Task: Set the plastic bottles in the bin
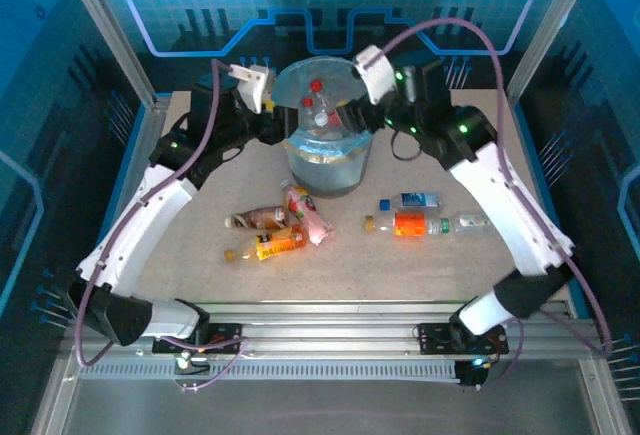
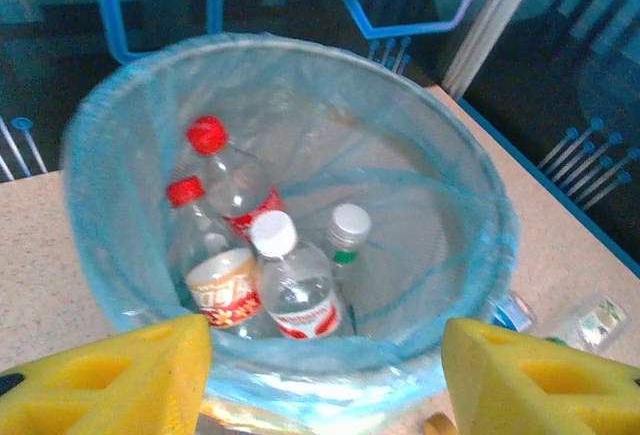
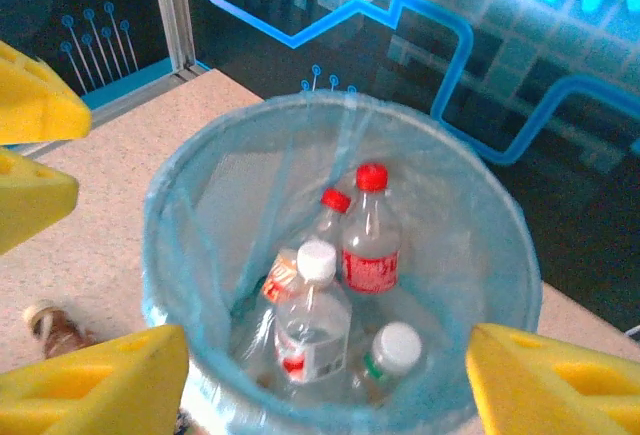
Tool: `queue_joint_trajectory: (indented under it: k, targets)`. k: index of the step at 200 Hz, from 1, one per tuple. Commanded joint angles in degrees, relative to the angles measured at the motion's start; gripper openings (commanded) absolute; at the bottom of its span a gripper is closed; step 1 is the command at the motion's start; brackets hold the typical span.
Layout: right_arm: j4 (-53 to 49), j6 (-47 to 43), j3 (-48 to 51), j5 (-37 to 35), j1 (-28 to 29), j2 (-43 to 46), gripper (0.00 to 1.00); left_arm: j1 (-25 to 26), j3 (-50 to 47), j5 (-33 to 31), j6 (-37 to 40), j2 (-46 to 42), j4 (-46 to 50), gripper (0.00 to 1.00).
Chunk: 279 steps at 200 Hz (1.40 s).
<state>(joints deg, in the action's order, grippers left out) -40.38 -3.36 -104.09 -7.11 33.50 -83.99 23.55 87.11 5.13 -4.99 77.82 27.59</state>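
over the bin [image 1: 328,170] at the far centre, my left gripper [image 2: 325,355] and right gripper [image 3: 328,355] hover spread and empty. four plastic bottles [image 3: 370,245] sit inside, more lie on the surface [image 1: 350,275] nearby. if i pull away low, a finger could snag the liner [image 2: 100,115] and tip the bin.

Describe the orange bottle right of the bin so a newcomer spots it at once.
Find the round, translucent pale-blue plastic bin at the table's far middle; bottles lie in front of it to the right. The orange-labelled plastic bottle lies between a small blue-labelled bottle behind and a clear pale-labelled bottle at its right; it alone there wears bright orange.
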Motion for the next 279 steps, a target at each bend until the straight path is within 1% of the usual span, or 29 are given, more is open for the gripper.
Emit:
queue_joint_trajectory:
  k: [1,21,36,54,74,88,110,129,153,173,190,213,230,255,266,279]
  targets:
    - [1.21,6.23,9.21,-2.87,-1.49,5.21,0.76,6.41,1.05,-3.38,4.54,-1.2,4.26,0.64]
    - [-1.45,7.13,16.39,-4.29,-3.95,10.3,0.76,12.1,0.07,-4.19,5.87,-0.27,5.29,0.64]
    - [-2.07,5.89,22.34,-4.55,-5.93,14.07,0.75,15.5,-0.94,-4.12,6.05,0.64,5.04,0.64]
    - [-2.37,-0.9,28.99,-3.6,-6.68,17.26,0.74,18.71,-3.15,-3.98,6.05,1.57,3.61,0.64]
    - [-4.61,-9.28,34.56,-3.71,-6.3,18.6,0.75,21.22,-7.57,-2.08,7.36,1.76,0.52,0.65]
    - [-5.06,-12.87,37.79,-4.78,-6.09,19.39,0.75,21.97,-12.02,0.51,8.21,1.57,-2.45,0.68]
    - [-2.92,-18.77,43.91,-5.32,-5.09,21.45,0.75,22.08,-20.01,7.26,8.03,0.79,-8.57,0.7]
    - [0.65,-22.34,49.28,-4.5,-4.65,23.09,0.74,22.15,-25.55,9.36,7.37,0.49,-13.69,0.71]
    - [2.0,-24.61,53.07,-2.96,-4.37,22.23,0.73,22.15,-29.19,9.58,6.43,1.08,-16.9,0.71]
    - [0.81,-27.04,52.84,-1.71,-2.06,19.59,0.72,22.15,-30.14,8.59,5.57,1.59,-17.39,0.71]
    - [-0.22,-31.02,52.39,-1.96,1.6,17.42,0.69,22.15,-31.62,7.19,5.29,0.85,-18.15,0.72]
    - [3.68,-36.09,53.38,-6.32,8.07,15.59,0.69,22.16,-34.98,4.71,5.4,-1.9,-19.91,0.74]
    - [7.81,-34.33,53.06,-7.14,10.01,13.57,0.69,22.15,-37.67,-0.12,4.38,-5.0,-20.56,0.75]
    - [10.22,-23.97,48.58,-3.13,10.09,10.21,0.69,21.82,-39.99,-8.69,1.83,-10.2,-17.88,0.76]
    - [11.8,-19.58,47.87,-0.97,10.17,9.35,0.7,21.48,-40.97,-10.55,1.02,-12.69,-17.04,0.76]
    - [14.2,-13.86,48.01,0.98,10.3,8.7,0.71,20.68,-42.68,-11.34,-0.01,-15.78,-16.92,0.77]
